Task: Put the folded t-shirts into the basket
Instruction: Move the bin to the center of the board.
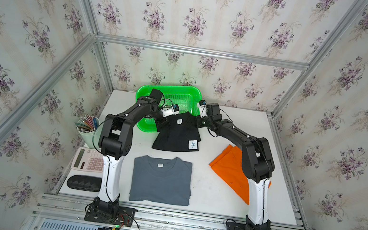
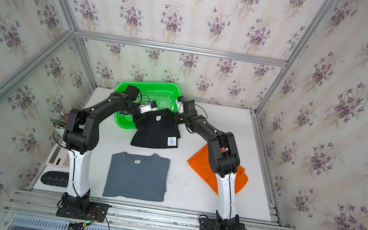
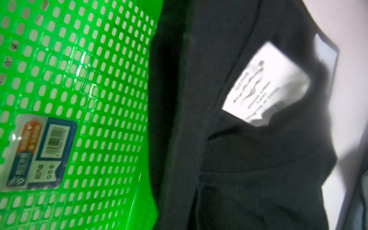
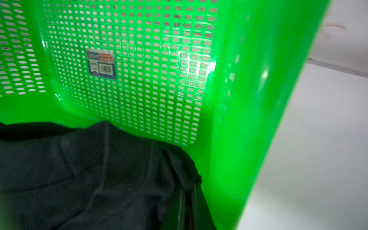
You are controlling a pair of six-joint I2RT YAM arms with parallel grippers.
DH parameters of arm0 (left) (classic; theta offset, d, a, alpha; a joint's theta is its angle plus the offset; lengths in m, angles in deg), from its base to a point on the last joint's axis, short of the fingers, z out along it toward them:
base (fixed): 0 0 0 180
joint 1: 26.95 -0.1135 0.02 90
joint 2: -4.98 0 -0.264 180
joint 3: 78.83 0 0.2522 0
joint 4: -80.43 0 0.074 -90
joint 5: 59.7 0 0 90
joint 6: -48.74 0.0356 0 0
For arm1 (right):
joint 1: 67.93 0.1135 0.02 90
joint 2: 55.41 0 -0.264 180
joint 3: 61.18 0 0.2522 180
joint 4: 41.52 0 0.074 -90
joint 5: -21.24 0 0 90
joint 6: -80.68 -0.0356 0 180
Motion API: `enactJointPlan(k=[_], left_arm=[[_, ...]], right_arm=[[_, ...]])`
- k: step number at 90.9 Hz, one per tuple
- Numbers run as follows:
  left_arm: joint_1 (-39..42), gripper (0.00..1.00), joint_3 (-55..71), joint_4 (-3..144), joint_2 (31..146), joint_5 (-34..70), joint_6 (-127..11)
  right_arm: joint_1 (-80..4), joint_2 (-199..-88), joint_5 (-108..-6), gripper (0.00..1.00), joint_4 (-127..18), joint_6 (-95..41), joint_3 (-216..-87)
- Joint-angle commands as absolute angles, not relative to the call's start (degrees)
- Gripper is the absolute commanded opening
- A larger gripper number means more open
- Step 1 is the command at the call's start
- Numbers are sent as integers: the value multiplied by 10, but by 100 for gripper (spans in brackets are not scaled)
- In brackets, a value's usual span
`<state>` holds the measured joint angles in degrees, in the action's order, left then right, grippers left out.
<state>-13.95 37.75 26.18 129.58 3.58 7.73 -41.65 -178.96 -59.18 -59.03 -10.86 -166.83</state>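
Black tee (image 1: 176, 134) — first of three to go in — lies half over the basket's (image 1: 174, 88) near rim: collar end just inside, hem w/ white patch (image 1: 193, 145) on the table (image 1: 225, 132) outside it. L gripper (image 1: 164, 120) & R gripper (image 1: 199, 122) are each pinched tight on a shoulder corner, I judge. Fingertips are buried in cloth, so exact grip pts can't be seen. Next move: raise both corners together, carry the hem fwd over the rim, lower flat, let go. Grey tee (image 1: 161, 179) sits well clear of the basket, nearer me than the black one. Orange tee (image 1: 228, 169) is off the basket's right-front, partly hidden by R arm (image 1: 248, 143). Wrist views are blurry — basket wall has a sticker (image 4: 101, 64).
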Motion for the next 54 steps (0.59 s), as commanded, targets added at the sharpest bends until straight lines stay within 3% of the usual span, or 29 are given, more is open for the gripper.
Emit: enactJointPlan(k=[1,29,54], left_arm=[[-115,0,388,256,1311,-21,34],[-35,0,456,222,1349,-55,5],[-22,0,449,108,1272,-93,69]], right_arm=[[-438,-1744,-609,0,-578,-97,-1619],[-500,-1581,-618,0,-564,-45,-1454],[-500,-1426,-557,0,-570,-26,-1387]])
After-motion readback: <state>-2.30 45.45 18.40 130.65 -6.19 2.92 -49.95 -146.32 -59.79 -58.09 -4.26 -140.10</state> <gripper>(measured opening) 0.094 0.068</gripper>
